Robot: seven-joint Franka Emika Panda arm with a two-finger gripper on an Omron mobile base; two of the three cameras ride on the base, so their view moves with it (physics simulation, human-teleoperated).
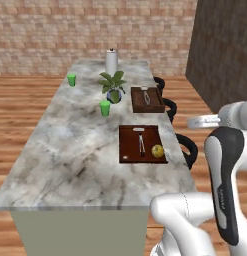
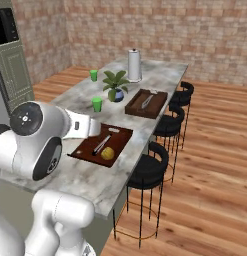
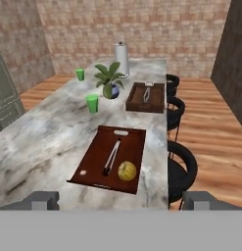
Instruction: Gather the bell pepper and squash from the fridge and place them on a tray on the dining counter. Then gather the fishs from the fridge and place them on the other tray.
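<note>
The yellow squash [image 3: 127, 170] [image 1: 157, 150] [image 2: 108, 153] lies on the near brown tray [image 3: 95, 153] [image 1: 127, 142], at its front right corner beside a metal utensil [image 3: 111, 157]. A second brown tray [image 3: 137, 102] [image 1: 140, 104] [image 2: 135, 107] sits farther along the dining counter [image 3: 49, 137] [image 1: 70, 145]. My gripper [image 3: 120, 202] hangs above the counter's near end, short of the near tray. It is open, with nothing between its fingertips [image 3: 41, 200]. The bell pepper, the fishs and the fridge are out of view.
A potted plant [image 3: 108, 81], two green cups [image 3: 92, 103] [image 3: 80, 74] and a paper towel roll [image 3: 121, 56] stand on the counter's far half. Black stools [image 3: 181, 166] line its right side. A grey-green cabinet [image 2: 12, 75] stands at the left.
</note>
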